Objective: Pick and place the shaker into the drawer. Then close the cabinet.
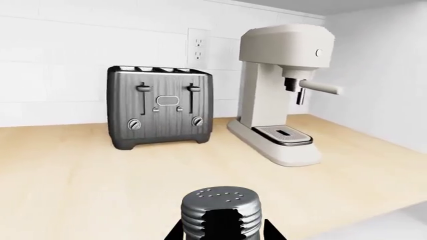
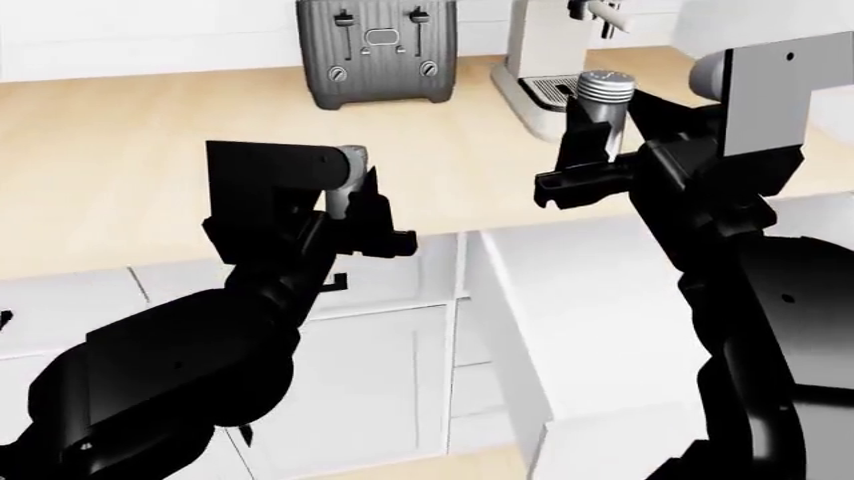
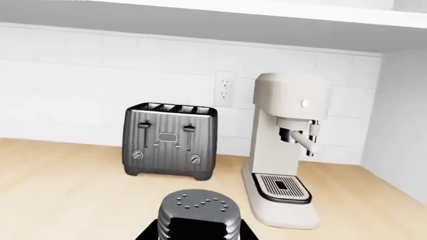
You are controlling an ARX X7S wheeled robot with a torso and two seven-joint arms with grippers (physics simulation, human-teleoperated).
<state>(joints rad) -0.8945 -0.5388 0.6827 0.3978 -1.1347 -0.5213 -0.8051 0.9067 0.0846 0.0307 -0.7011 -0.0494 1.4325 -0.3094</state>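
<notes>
Shaker point(image 3: 198, 212) base hidden | right gripper point(image 2: 597, 120) clamps it | left gripper point(image 2: 358, 190) clamps another

Reaches both bent arms toward the toaster point(image 2: 379, 55); clamps left gripper point(image 2: 367, 205) on a second shaker point(image 2: 350, 165) (only partly visible) short of its front, pinches the shaker point(image 2: 602, 95) upright in right gripper point(image 2: 598, 140), off to its right

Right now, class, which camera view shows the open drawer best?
The head view: the drawer stands open below the counter, its white inside partly hidden by the right arm. The wrist views look across the counter at the toaster; a pale corner in the left one might be the drawer, unclear.
</notes>
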